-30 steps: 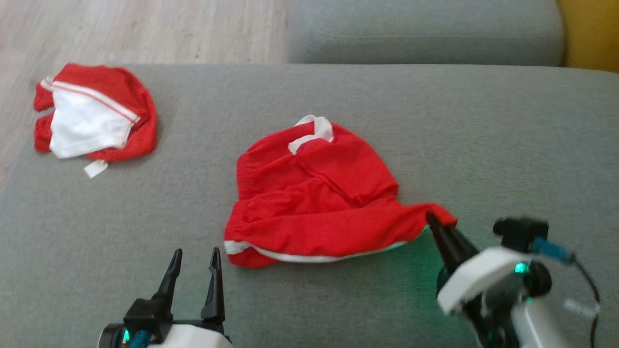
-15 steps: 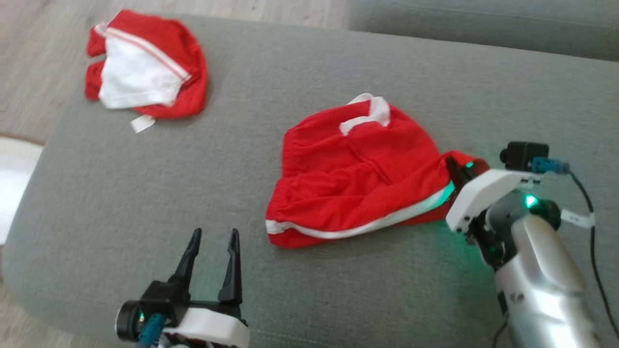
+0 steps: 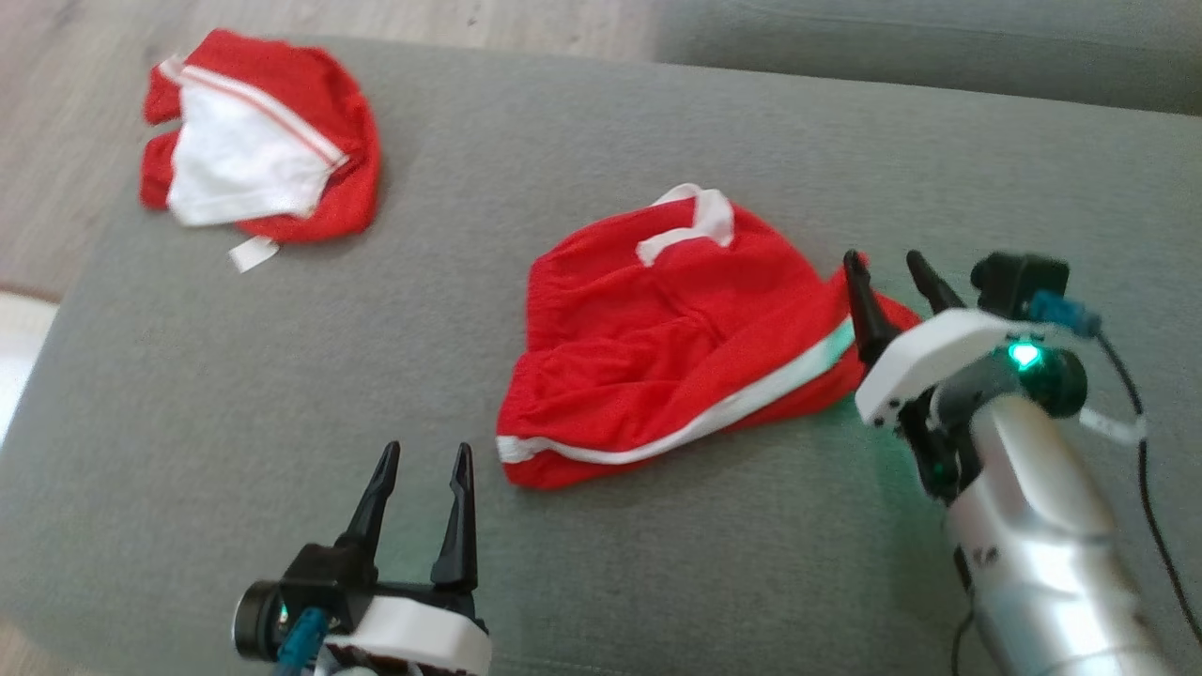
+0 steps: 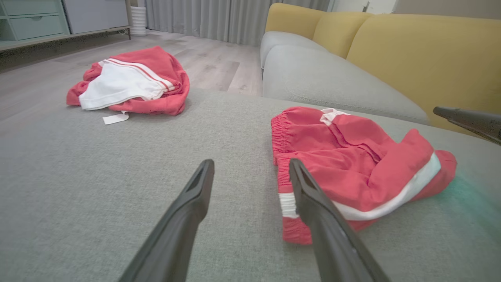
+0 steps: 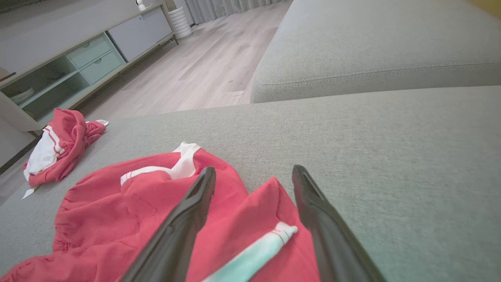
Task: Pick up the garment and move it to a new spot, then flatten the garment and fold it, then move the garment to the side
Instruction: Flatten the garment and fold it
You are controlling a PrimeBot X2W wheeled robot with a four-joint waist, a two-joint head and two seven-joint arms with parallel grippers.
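Since half a second ago the right hand (image 3: 881, 260) has released the red garment (image 3: 648, 347). Its fingers, previously clamped on the garment's right corner, now stand apart over that corner, which lies folded back onto the body with the white stripe uppermost. The garment lies crumpled at the centre of the grey sofa cushion (image 3: 282, 404). Fingers of the left hand (image 3: 425, 453) are apart and empty, near the garment's near-left corner. A second red-and-white garment (image 3: 258, 164) lies at the cushion's far left.

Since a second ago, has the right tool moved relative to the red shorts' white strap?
Yes. The right tool has gone farther from the robot, now nearly level with the white strap of the red fabric shorts, and has opened.
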